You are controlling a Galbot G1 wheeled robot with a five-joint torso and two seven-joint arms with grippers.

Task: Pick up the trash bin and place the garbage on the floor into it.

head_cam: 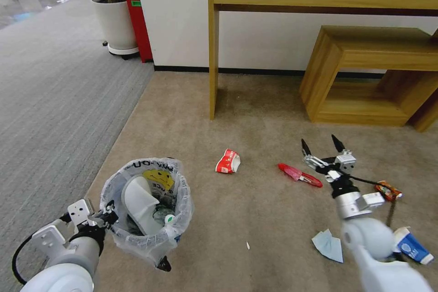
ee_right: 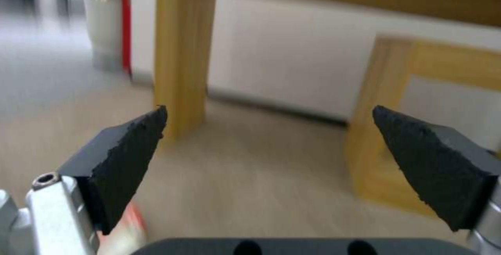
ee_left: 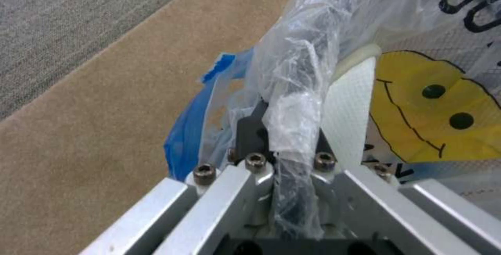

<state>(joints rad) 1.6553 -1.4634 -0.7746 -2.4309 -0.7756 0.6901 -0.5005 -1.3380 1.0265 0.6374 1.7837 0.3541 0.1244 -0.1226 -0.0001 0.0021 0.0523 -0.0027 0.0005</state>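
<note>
Our left gripper (head_cam: 108, 215) pinches the rim of the trash bin (head_cam: 146, 207), held low at our left over the floor (head_cam: 255, 219). Our right gripper (head_cam: 322, 146) hovers spread wide above a red wrapper (head_cam: 299, 174); a crushed cup (head_cam: 227, 161) lies between.

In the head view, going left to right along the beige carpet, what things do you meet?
Left gripper clamped on the rim of the trash bin → crushed red-white cup → red wrapper → open right gripper → orange wrapper → blue-white cup.
</note>
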